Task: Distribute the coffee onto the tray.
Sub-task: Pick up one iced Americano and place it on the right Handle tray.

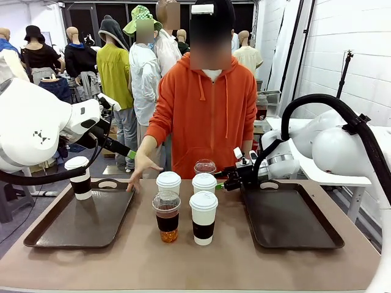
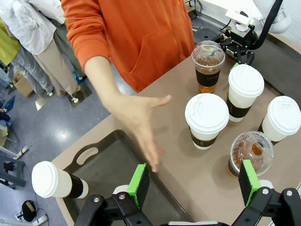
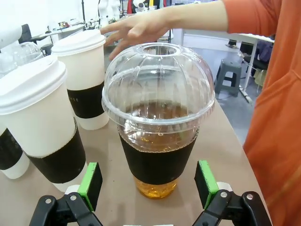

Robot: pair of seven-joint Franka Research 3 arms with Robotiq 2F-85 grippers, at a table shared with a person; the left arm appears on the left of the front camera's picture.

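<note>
Five cups stand mid-table: three white paper cups with brown bands and two clear dome-lidded cups of amber drink. A fourth white cup stands on the left tray, at its far left corner. My right gripper is open, low on the table. The rear clear cup stands just ahead between its green pads, untouched. My left gripper hangs open above the left tray's far right corner, holding nothing.
The person in an orange hoodie holds a hand in the air by the left tray's far right edge, right under my left gripper. The right tray is bare. The table's front strip is free.
</note>
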